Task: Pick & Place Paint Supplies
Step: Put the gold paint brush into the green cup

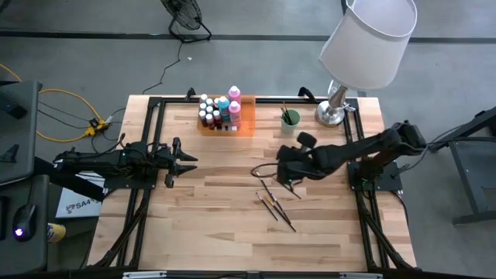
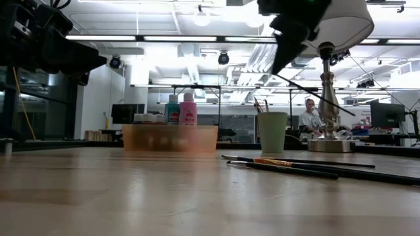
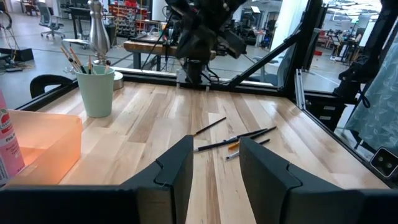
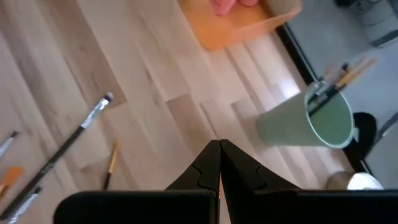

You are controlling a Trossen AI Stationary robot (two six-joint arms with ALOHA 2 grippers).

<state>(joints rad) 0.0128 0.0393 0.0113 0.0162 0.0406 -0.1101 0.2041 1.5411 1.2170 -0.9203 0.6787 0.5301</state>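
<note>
Desk [image 1: 232, 240] is pale butcher-block wood with a black frame along its edges; concrete floor around it, low view looks into an open lab with strip lights and a person [image 2: 306, 117] seated far behind. Orange tray [image 1: 246, 124] sits at the far edge, near the middle, packed with white-capped paint bottles [image 1: 219, 111]. Pale green cup [image 1: 290, 121] just beside it, a few brushes standing in it, then a lamp [image 1: 364, 46] at the far right corner, its shade overhanging the desk. Loose paintbrushes [image 1: 275, 203] lie right of centre, clustered. Right end effector [image 1: 288, 180] hangs above them, fingers pinched fully together; a thin brush seems to dangle from it in the low view, can't confirm. Left end effector [image 1: 188, 161] waits at the left edge, fingers partly apart, holding nothing.
</note>
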